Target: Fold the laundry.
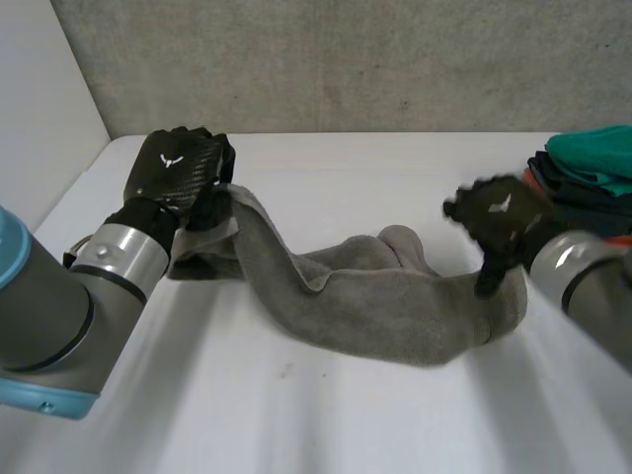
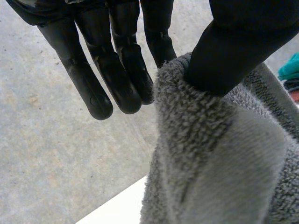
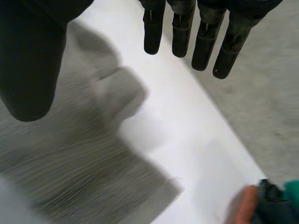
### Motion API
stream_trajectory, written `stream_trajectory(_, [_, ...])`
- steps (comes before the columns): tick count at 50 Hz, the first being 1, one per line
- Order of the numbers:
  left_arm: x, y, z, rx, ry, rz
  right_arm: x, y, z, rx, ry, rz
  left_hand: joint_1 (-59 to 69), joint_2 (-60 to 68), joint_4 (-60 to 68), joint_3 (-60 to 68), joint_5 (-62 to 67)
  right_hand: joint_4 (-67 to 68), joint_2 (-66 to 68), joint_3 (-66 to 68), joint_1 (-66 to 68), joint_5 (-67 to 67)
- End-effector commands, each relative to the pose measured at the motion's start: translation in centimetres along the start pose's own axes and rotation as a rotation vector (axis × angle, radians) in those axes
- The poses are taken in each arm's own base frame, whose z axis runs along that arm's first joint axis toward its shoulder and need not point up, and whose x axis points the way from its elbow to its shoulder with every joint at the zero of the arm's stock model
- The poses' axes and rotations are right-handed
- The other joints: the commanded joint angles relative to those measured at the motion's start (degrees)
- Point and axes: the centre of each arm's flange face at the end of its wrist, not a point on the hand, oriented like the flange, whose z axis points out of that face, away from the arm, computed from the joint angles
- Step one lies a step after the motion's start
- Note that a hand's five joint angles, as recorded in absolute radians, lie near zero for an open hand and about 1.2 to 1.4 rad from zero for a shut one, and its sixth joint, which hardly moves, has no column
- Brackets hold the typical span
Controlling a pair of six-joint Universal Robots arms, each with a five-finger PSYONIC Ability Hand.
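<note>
A grey towel (image 1: 395,306) lies bunched in a long band across the white table (image 1: 296,415). My left hand (image 1: 178,168) holds its far left end raised a little off the table. In the left wrist view the thumb (image 2: 233,51) pinches the towel's edge (image 2: 219,154) against the fingers (image 2: 117,70). My right hand (image 1: 499,217) hovers at the towel's right end. In the right wrist view its fingers (image 3: 205,42) are straight and the thumb (image 3: 28,60) stands apart, with the towel (image 3: 70,154) below them and nothing between them.
A stack of folded clothes (image 1: 592,178) in teal, dark blue and orange sits at the table's right edge, just behind my right hand; the stack (image 3: 275,205) also lies beyond the towel's end. A grey wall (image 1: 346,59) runs behind the table.
</note>
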Motion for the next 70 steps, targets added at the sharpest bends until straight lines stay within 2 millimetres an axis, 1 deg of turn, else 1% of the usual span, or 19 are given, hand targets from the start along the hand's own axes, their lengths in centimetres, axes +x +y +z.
stream_trajectory(1, [0.1,-1.4,-1.5,0.028,-0.001,0.004,4.5,-0.3,1.7,-0.051,0.051,0.136,14.68,11.22,11.1,11.5,14.43,0.39,-0.54,0.21,2.21,0.6])
stream_trajectory(12, [-0.3,-4.9,-3.4,0.128,-0.015,0.017,3.6,4.4,6.8,-0.252,-0.074,0.189,14.68,11.22,11.1,11.5,14.43,1.23,0.3,1.05,3.05,1.44])
stream_trajectory(20, [-0.3,-4.4,-3.7,0.116,-0.015,0.016,2.8,7.5,8.5,-0.375,-0.104,0.116,14.68,11.22,11.1,11.5,14.43,6.27,5.34,6.09,8.08,6.47])
stream_trajectory(21, [-0.3,-4.4,-3.7,0.115,-0.015,0.018,2.8,7.7,8.5,-0.393,-0.103,0.102,14.68,11.22,11.1,11.5,14.43,8.61,7.68,8.43,10.43,8.82])
stream_trajectory(25, [-0.6,-3.5,-3.1,0.091,-0.021,0.017,2.6,8.1,8.8,-0.429,-0.103,0.05,14.68,11.22,11.1,11.5,14.43,45.2,44.28,45.03,47.02,45.41])
stream_trajectory(26, [-0.7,-3.2,-2.9,0.083,-0.022,0.016,2.9,7.7,9.0,-0.413,-0.09,0.043,14.68,11.22,11.1,11.5,14.43,61.23,60.3,61.05,63.05,61.44])
stream_trajectory(29, [-1.8,-2.3,-1.3,0.075,-0.049,0.032,3.9,6.7,9.6,-0.365,-0.048,0.038,14.68,11.22,11.1,11.5,14.43,61.39,60.46,61.21,63.21,61.6])
stream_trajectory(33, [-3.6,-2.2,2.4,0.123,-0.092,0.104,7.3,2.9,11.2,-0.161,0.118,0.044,14.68,11.22,11.1,11.5,14.43,61.39,60.46,61.21,63.21,61.6])
stream_trajectory(34, [-4.0,-2.4,3.4,0.144,-0.101,0.119,8.9,1.0,11.7,-0.043,0.202,0.062,14.68,11.22,11.1,11.5,14.43,61.39,60.46,61.21,63.21,61.6])
stream_trajectory(35, [-4.7,-3.2,5.4,0.198,-0.127,0.151,9.9,-0.3,11.7,0.03,0.249,0.073,14.68,11.22,11.1,11.5,14.43,61.39,60.46,61.21,63.21,61.6])
stream_trajectory(39, [-7.3,-7.1,10.0,0.381,-0.21,0.218,14.1,-6.3,11.0,0.413,0.463,0.1,14.68,11.22,11.1,11.5,14.43,61.39,60.46,61.21,63.21,61.6])
stream_trajectory(41, [-8.8,-8.8,11.1,0.451,-0.269,0.228,15.9,-8.7,10.2,0.604,0.578,0.092,14.68,11.22,11.1,11.5,14.43,61.39,60.46,61.21,63.21,61.6])
stream_trajectory(43, [-10.9,-10.6,12.3,0.542,-0.349,0.229,16.4,-9.6,9.6,0.688,0.628,0.075,14.68,11.22,11.1,11.5,14.43,61.39,60.46,61.21,63.21,61.6])
stream_trajectory(47, [-11.8,-11.7,12.7,0.617,-0.38,0.19,17.0,-10.8,8.0,0.773,0.697,0.062,14.68,11.22,11.1,11.5,14.43,61.39,60.46,61.21,63.21,61.6])
stream_trajectory(50, [-11.7,-10.8,12.7,0.597,-0.368,0.164,16.2,-10.1,8.3,0.752,0.663,0.061,14.68,11.22,11.1,11.5,14.43,61.39,60.46,61.21,63.21,61.6])
stream_trajectory(58, [-9.7,-2.4,10.6,0.346,-0.311,0.121,12.1,-4.4,10.1,0.6,0.499,0.082,14.68,11.22,11.1,11.5,14.43,61.39,60.46,61.21,63.21,61.6])
stream_trajectory(62, [-7.9,3.0,8.1,0.172,-0.242,0.103,8.9,-0.8,10.5,0.506,0.372,0.094,14.68,11.22,11.1,11.5,14.43,61.39,60.46,61.21,63.21,61.6])
stream_trajectory(66, [-6.4,6.7,5.6,0.043,-0.167,0.088,5.5,2.8,10.2,0.404,0.248,0.122,14.68,11.22,11.1,11.5,14.43,61.39,60.46,61.21,63.21,61.6])
stream_trajectory(70, [-5.4,8.4,2.9,-0.05,-0.13,0.071,3.6,6.1,9.0,0.307,0.149,0.148,14.68,11.22,11.1,11.5,14.43,61.39,60.46,61.21,63.21,61.6])
